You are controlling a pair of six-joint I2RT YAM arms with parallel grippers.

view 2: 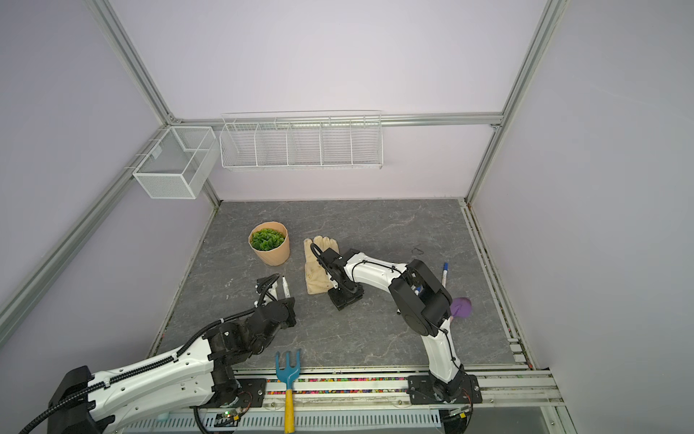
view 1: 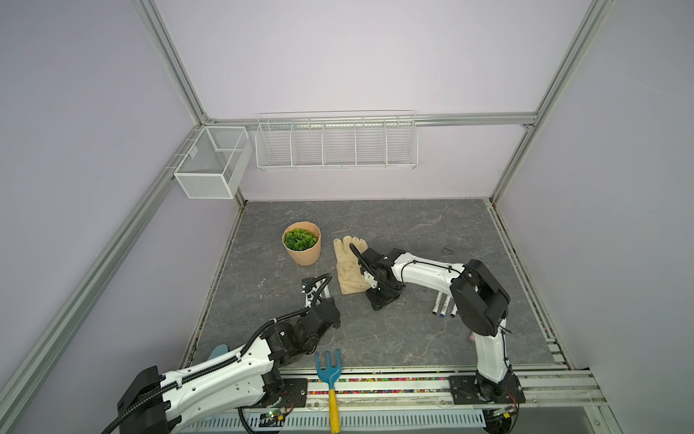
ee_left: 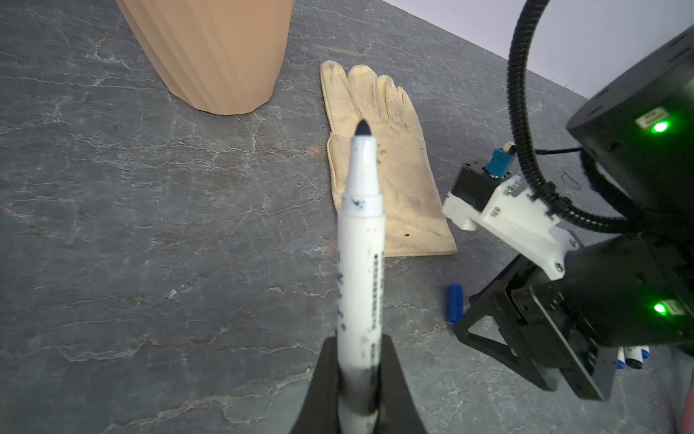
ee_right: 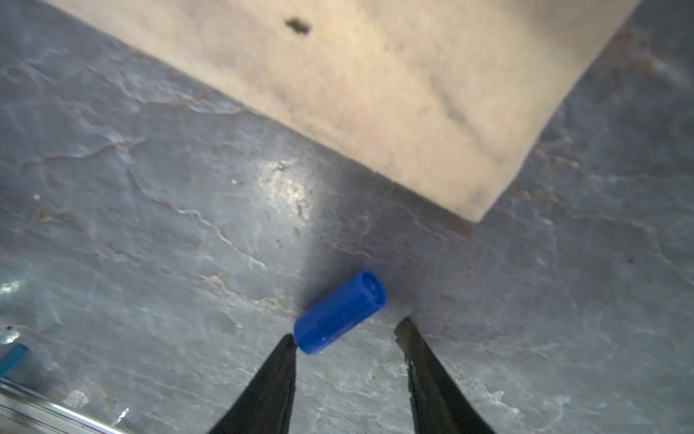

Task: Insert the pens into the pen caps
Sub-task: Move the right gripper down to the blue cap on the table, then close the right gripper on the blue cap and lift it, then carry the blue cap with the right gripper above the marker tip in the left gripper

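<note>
Pen cap (ee_right: 340, 312), blue, lies on the bench (ee_right: 150, 225) just before the right gripper (ee_right: 346, 330), jaws parted; left gripper (ee_left: 358, 349) clenches an uncapped pen (ee_left: 360, 263). Next, likely: grasp the cap.

Grey marbled table (view 1: 413, 225): plant pot (view 1: 301, 250), glove (view 1: 347, 272), blue cap (ee_right: 340, 312), pens (view 1: 438, 303).

The left end effector's (ee_left: 358, 340) pen (ee_left: 360, 263) is white with black print, the pen cap (ee_right: 340, 312) at the right end effector (ee_right: 346, 328) blue, the surface (ee_right: 150, 225) veined grey.
</note>
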